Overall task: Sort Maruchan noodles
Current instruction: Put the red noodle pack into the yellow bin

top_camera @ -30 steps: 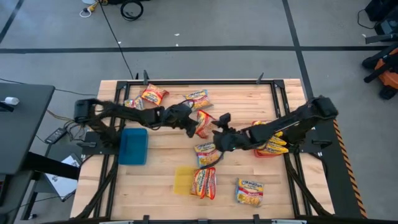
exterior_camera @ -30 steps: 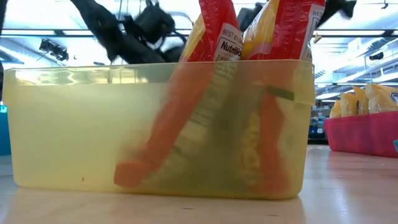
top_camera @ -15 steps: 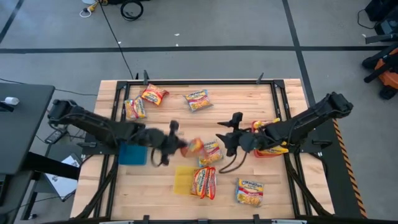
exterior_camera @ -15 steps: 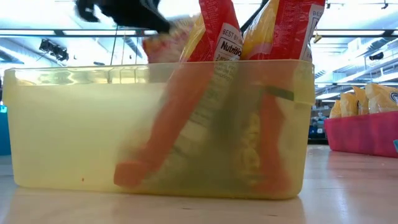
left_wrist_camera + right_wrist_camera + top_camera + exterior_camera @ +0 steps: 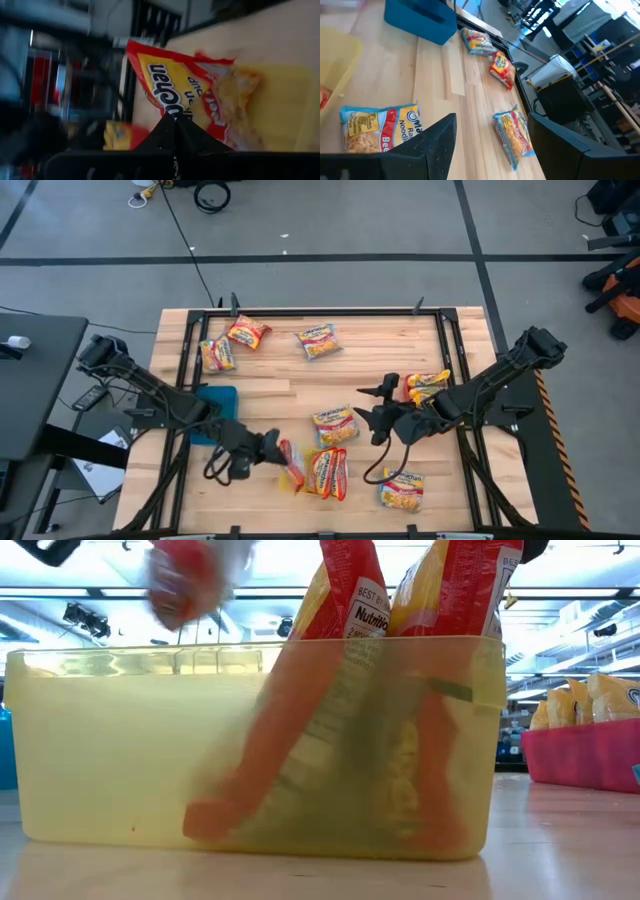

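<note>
Wooden table [image 5: 400, 340]. Yellow bin [image 5: 100, 760]: two Maruchan packets [image 5: 400, 600] standing inside. Left gripper [image 5: 278, 452], just beside the yellow bin: fingers pinching a red-orange Maruchan packet [image 5: 190, 95]. Right gripper [image 5: 375, 408], past the bin: fingers spread, beside a loose packet [image 5: 380, 127].

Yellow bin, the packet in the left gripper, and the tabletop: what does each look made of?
Yellow bin: translucent, smooth plastic, apparently; packets show blurred through its wall.
Packet clamped in the shut left gripper: thin glossy printed plastic film, judging by its crinkled edges.
Tabletop: light wood in joined strips, butcher-block style; the seams show in the right wrist view.
</note>
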